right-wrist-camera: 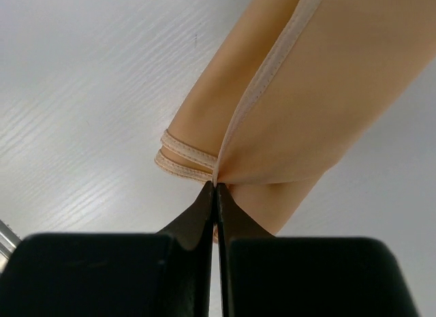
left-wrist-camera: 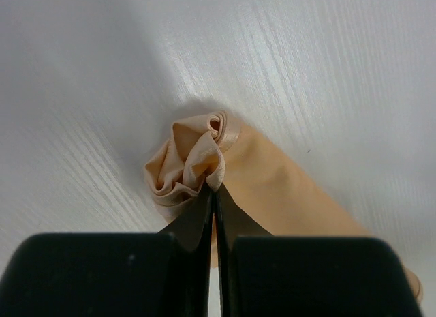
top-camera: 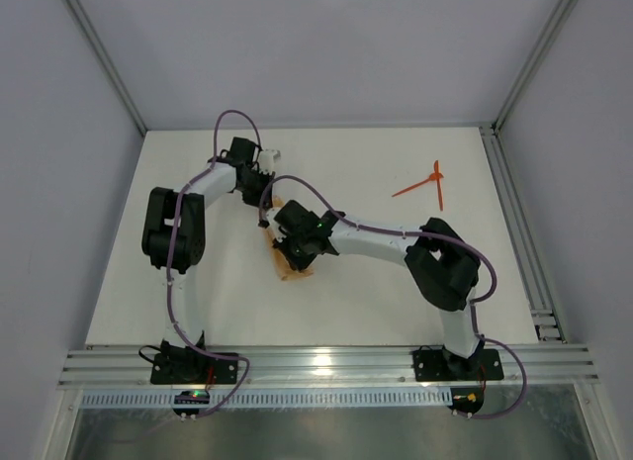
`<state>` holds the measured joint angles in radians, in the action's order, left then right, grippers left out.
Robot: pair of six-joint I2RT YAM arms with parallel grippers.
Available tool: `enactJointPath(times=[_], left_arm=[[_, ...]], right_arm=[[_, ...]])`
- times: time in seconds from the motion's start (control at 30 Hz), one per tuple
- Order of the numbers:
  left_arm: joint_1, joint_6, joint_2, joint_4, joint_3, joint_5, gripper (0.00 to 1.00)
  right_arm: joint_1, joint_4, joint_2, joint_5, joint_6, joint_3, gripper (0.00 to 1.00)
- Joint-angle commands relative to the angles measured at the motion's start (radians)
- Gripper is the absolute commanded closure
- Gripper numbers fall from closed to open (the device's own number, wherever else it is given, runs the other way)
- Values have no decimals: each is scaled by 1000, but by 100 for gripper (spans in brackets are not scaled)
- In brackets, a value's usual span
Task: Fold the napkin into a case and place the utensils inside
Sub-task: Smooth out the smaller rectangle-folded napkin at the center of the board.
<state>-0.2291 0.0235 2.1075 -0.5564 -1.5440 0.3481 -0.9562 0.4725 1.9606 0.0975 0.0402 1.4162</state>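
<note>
The peach-orange napkin (top-camera: 293, 270) lies folded into a narrow strip on the white table, mostly hidden under both wrists in the top view. My left gripper (left-wrist-camera: 215, 189) is shut on a bunched, ruffled end of the napkin (left-wrist-camera: 197, 157) at the strip's far end. At the near end my right gripper (right-wrist-camera: 216, 185) is shut on a hemmed corner of the napkin (right-wrist-camera: 320, 92), with two stitched edges stacked beside the tips. The utensils (top-camera: 427, 184), two thin orange-red sticks, lie crossed on the table at the far right, apart from both grippers.
A white table (top-camera: 396, 292) inside grey walls. An aluminium rail (top-camera: 326, 366) runs along the near edge by the arm bases, and another rail (top-camera: 519, 232) lines the right side. Purple cables loop over both arms.
</note>
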Motion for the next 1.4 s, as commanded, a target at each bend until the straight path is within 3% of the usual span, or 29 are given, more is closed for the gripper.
enactJointPath(times=[0.0,0.13,0.3,0.47,0.8,1.03,1.2,1.3,1.37], left_arm=[[-7,-14,25,-13,4,-17,100],[-7,-14,20,-11,7,-17,100],[-7,-14,9,-7,12,18,98],[-7,-10,-17,-57,-19,38,76],[-3,22,-170,-124,1,20,63],[39,41,-349,-111,159,-70,40],[43,-14,-318,-103,196,-46,35],[40,-74,-279,-99,234,-28,23],[25,-99,-254,-64,254,-26,23]], right_arm=[[-19,-89,32,91,84,-10,97],[-19,-190,44,96,138,-52,94],[-19,-195,64,74,150,-69,94],[-10,-192,77,73,164,-79,92],[0,-202,72,73,204,-77,91],[0,-279,73,99,244,-112,91],[0,-304,70,87,254,-122,91],[0,-321,67,77,268,-125,90],[0,-330,66,74,276,-128,91]])
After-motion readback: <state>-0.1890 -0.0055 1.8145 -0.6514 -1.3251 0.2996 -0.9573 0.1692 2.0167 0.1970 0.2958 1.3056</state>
